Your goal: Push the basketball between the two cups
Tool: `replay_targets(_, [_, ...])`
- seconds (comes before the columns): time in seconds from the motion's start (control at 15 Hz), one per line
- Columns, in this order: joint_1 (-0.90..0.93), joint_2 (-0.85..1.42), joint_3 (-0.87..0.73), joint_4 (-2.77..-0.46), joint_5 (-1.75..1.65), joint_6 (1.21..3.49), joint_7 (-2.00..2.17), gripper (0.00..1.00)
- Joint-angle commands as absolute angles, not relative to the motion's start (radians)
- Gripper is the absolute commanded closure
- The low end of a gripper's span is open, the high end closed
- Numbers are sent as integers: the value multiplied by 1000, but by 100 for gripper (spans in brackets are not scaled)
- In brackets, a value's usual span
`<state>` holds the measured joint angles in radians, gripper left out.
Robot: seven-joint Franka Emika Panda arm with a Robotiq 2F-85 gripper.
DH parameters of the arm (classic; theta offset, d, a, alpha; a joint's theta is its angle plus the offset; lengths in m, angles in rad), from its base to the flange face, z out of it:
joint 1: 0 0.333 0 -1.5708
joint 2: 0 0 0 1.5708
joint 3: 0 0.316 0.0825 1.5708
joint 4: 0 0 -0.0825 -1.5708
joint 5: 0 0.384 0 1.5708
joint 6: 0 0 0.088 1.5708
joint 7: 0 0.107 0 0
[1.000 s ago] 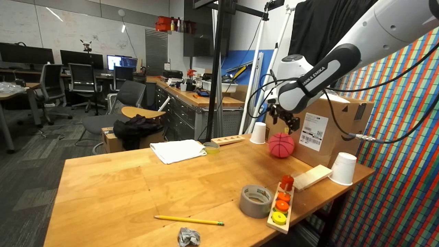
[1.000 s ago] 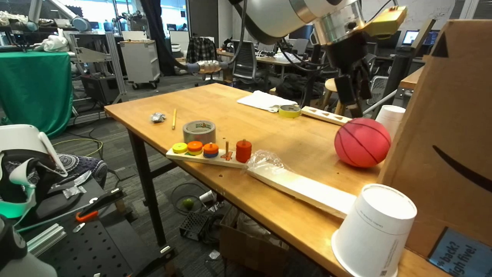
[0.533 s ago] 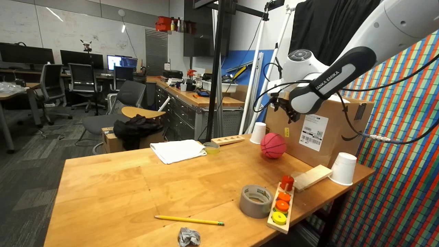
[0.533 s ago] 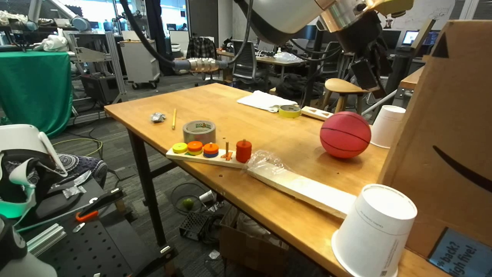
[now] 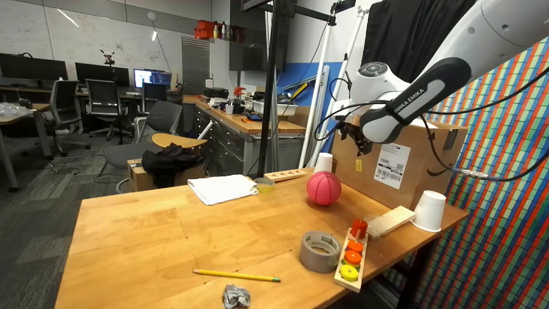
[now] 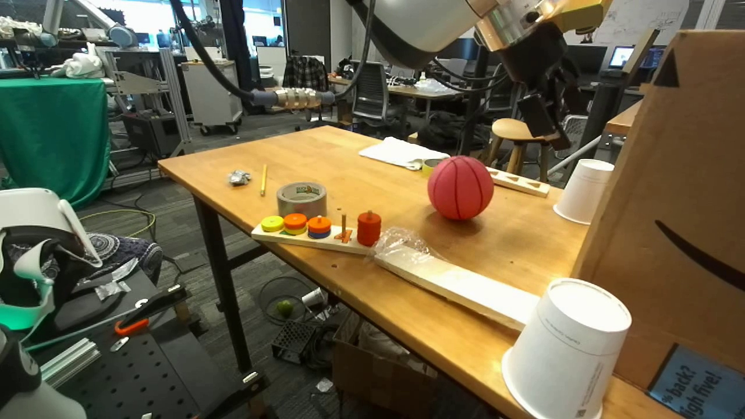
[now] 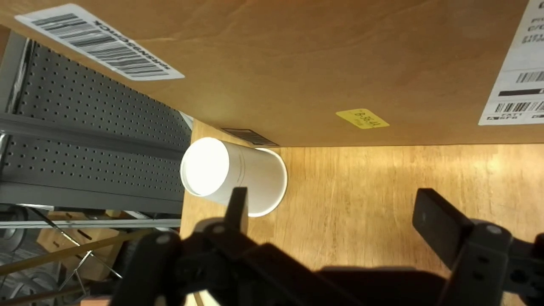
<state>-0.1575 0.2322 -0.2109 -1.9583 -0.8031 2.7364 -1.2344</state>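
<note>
A round, pinkish-red basketball [image 6: 460, 187], its curve lined by dark seams, rests on the grained wooden tabletop [image 6: 372, 192], apart from two smooth, tapered white cups [image 6: 567, 349], both rim-down. Blocky black fingers [image 7: 442, 227] hang wide apart in the air, beside a flat-sided brown cardboard box [image 7: 297, 76].

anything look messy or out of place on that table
A crumpled silvery wad lies on the table near the pencil and looks like litter. Crinkled clear plastic sits at one end of the pale wooden board, like leftover wrapping. Both white cups stand upside down, perhaps deliberately. I see no spill.
</note>
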Motion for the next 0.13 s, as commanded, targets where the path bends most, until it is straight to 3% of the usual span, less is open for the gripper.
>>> replay_targets(0.0, [-174, 231, -193, -1957, -805, 2732, -1235, 0])
replay_targets(0.07, [-174, 231, -193, -1957, -805, 2732, -1235, 0])
